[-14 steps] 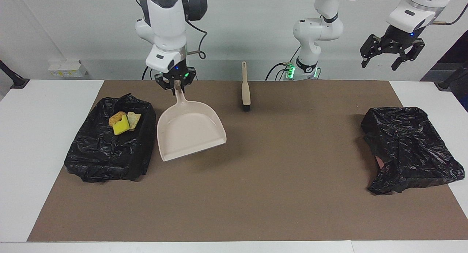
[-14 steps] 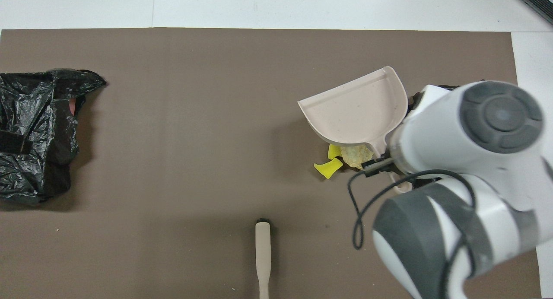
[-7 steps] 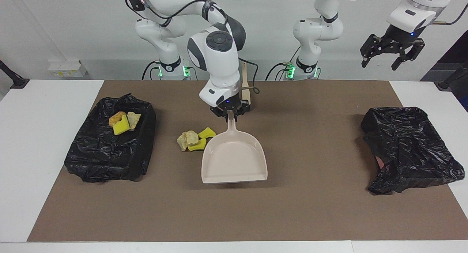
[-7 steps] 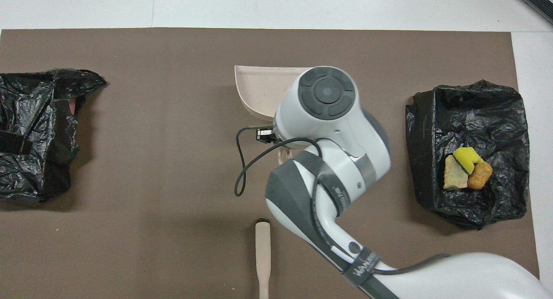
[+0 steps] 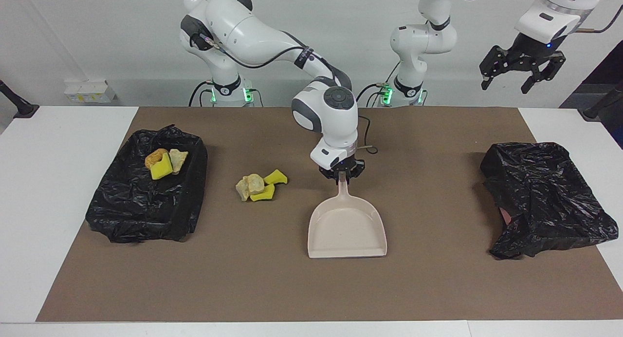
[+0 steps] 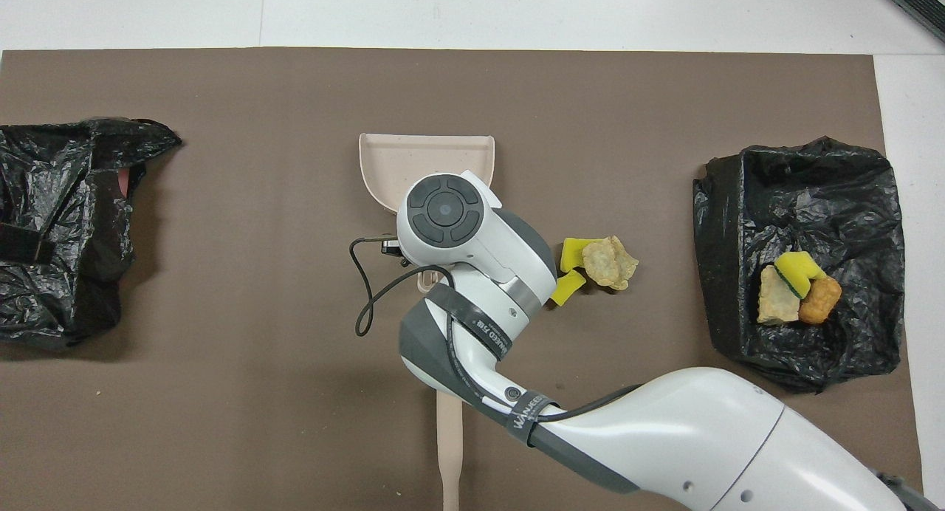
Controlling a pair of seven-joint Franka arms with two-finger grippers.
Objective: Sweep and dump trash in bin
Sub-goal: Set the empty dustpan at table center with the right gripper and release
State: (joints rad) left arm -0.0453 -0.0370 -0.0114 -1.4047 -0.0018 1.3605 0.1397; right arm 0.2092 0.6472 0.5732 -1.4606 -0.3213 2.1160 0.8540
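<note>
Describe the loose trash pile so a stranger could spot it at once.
On the brown mat, look between the black bin at the right arm's end and the beige dustpan. The loose pile lies bare on the mat: yellow and beige scraps, like those in the bin.

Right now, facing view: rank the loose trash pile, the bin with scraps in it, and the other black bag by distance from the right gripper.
From the right gripper, shut on the dustpan handle:
1. Loose trash pile, on the mat toward the right arm's end.
2. Bin with scraps, at the right arm's end.
3. Other black bag, at the left arm's end; close to 2.
</note>
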